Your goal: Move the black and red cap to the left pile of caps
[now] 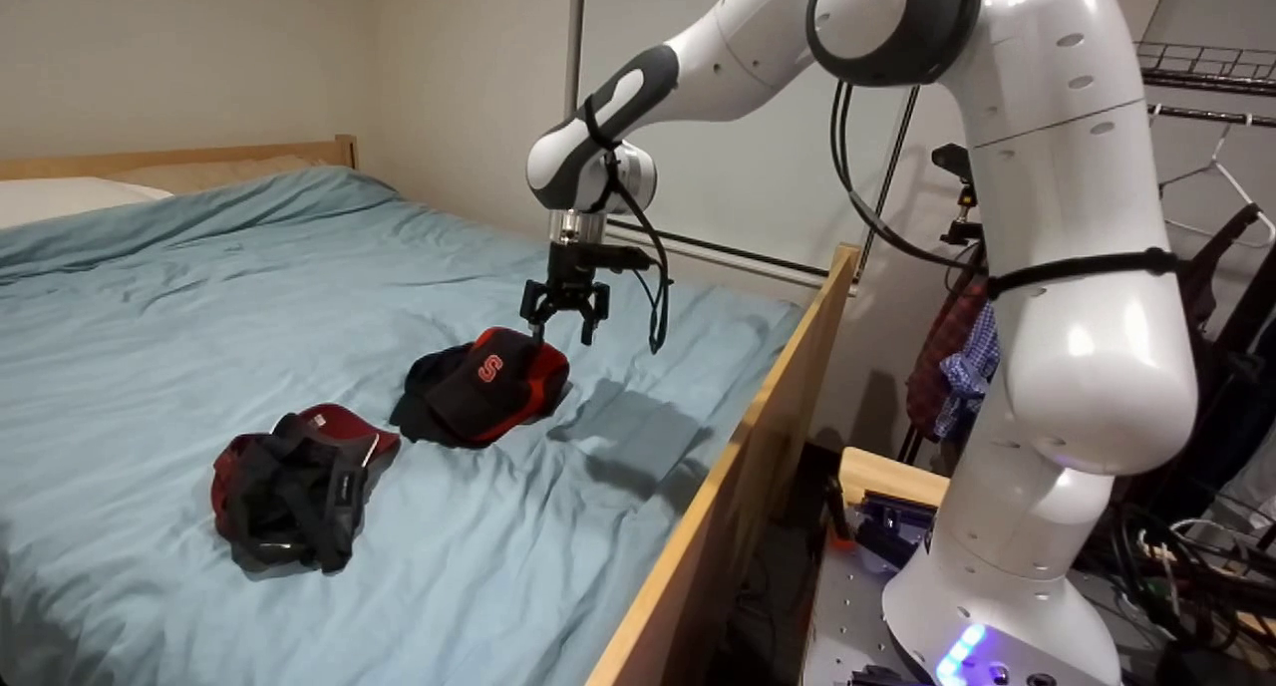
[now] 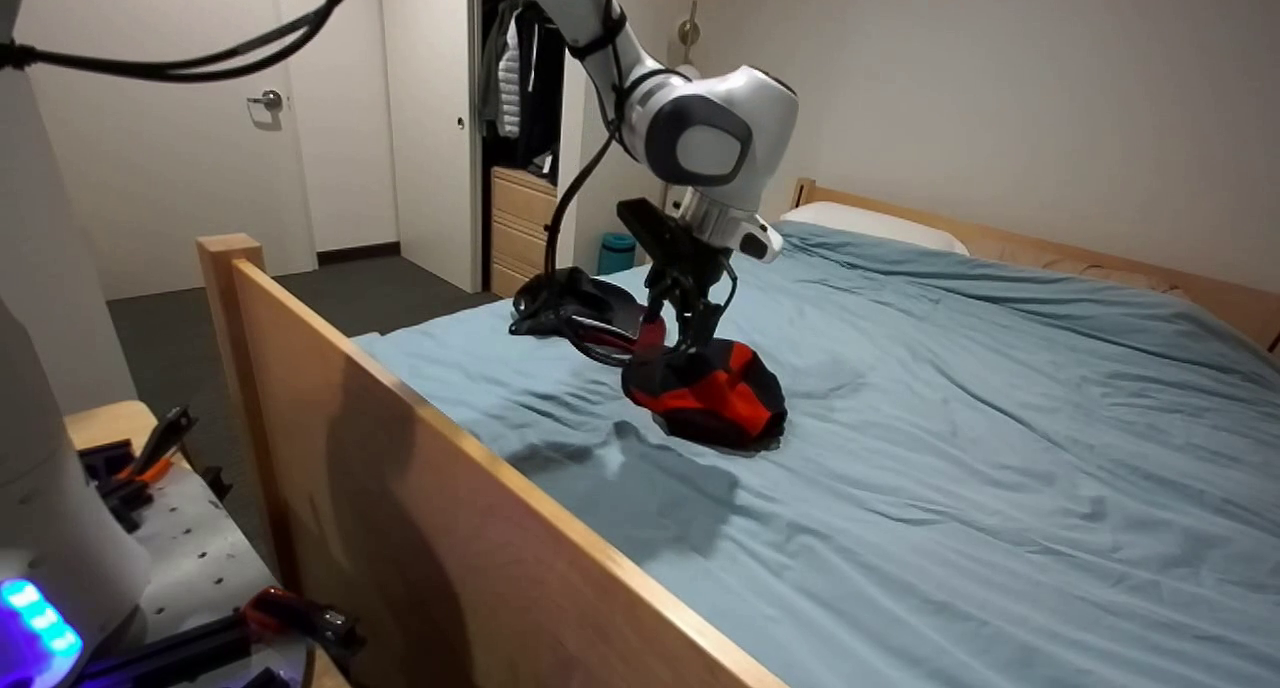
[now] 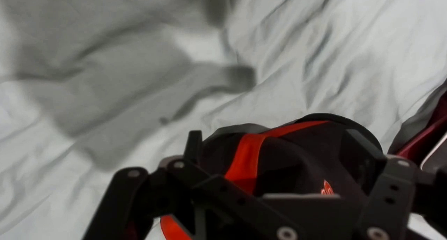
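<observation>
Wrist view shows the hand (image 3: pixel 273 140) with its two fingers (image 3: pixel 193 145) spread apart, and the crown of the black and red cap (image 3: pixel 290 156) appears between them. In both exterior views the hand points downward above this cap. In an exterior view one finger (image 1: pixel 538 333) overlaps the top of the crown, but whether it touches the cloth, I cannot tell.

The cap lies on the bed (image 1: pixel 558 526), which has a light blue cover, toward the edge where a wooden board (image 1: pixel 713 536) stands. Its front carries a red letter S (image 1: pixel 489 368). Some black cloth (image 1: pixel 424 367) shows at its side away from the board; I cannot say if this is a second cap.

The left pile of caps (image 1: pixel 299 497) lies just beside, on the same bed. It is dark grey and black, with a dark red brim (image 1: pixel 344 424) on it. In an exterior view this pile is close to the side edge (image 2: pixel 440 325) of the bed, which meets the board at a corner.
</observation>
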`<control>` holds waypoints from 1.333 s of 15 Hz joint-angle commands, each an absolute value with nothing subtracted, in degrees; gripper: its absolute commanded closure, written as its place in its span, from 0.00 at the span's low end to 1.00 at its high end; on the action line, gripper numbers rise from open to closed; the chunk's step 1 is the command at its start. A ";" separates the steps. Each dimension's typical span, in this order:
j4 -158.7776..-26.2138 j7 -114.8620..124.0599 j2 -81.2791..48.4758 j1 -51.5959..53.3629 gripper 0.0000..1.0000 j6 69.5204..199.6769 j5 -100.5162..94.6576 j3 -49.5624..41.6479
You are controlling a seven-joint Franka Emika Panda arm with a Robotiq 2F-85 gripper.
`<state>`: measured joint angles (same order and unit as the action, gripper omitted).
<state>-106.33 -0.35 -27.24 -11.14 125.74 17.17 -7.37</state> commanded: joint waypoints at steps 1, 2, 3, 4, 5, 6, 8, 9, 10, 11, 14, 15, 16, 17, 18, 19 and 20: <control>-106.04 -0.11 -27.32 -11.78 0.00 125.68 16.81 -6.62; -105.92 -0.11 -27.32 -11.76 0.00 125.68 16.83 -6.54; -103.95 1.03 -29.28 -11.32 0.00 125.79 15.78 -6.93; -101.44 -0.46 -31.13 -12.17 0.00 123.41 16.11 -6.41; -98.48 -1.23 -33.81 -12.60 0.00 123.33 15.92 -6.34; -96.07 -0.86 -35.80 -12.50 0.00 123.08 14.94 -6.62; -91.26 -2.48 -39.28 -12.61 0.00 122.50 13.04 -6.21; -88.69 -2.81 -40.87 -12.30 0.00 122.03 11.55 -6.21; -86.27 -2.72 -42.40 -11.98 0.00 121.89 10.14 -6.36; -83.86 -3.38 -43.68 -11.87 0.00 120.99 8.76 -6.19; -80.21 -5.78 -44.66 -11.32 0.00 121.63 5.43 -5.46; -83.39 -3.07 -43.70 -11.54 0.00 123.20 6.76 -5.50; -82.66 -3.17 -43.89 -11.49 0.00 123.18 6.63 -5.32; -82.69 -3.15 -43.91 -11.48 0.00 123.18 6.64 -5.27; -82.77 -3.15 -43.96 -11.53 0.00 123.18 6.64 -5.28; -82.80 -3.15 -44.02 -11.60 0.00 123.18 6.65 -5.29; -83.04 -3.52 -44.31 -11.91 0.00 124.21 6.87 -5.23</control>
<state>-83.00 -3.40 -44.01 -11.07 123.32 7.19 -5.94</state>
